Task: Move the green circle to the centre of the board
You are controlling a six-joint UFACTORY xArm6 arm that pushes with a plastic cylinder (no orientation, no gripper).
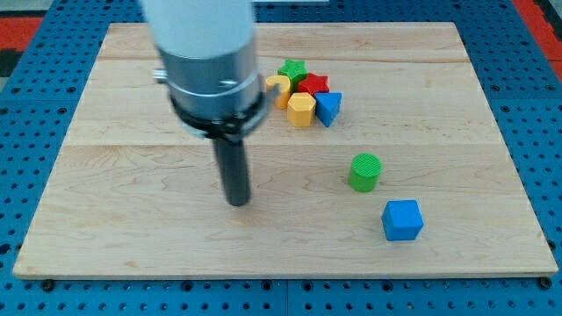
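Observation:
The green circle (364, 171), a short green cylinder, stands on the wooden board (132, 228) right of the middle. My tip (238, 202) rests on the board well to the view's left of the green circle and slightly lower, touching no block. The rod hangs from a large grey arm end (209, 66) at the view's top left.
A blue cube (402, 219) lies just below and right of the green circle. A cluster near the top middle holds a green star (292, 69), a red block (313, 85), a yellow hexagon (301, 110), a blue triangle (327, 107) and a yellow curved piece (277, 85).

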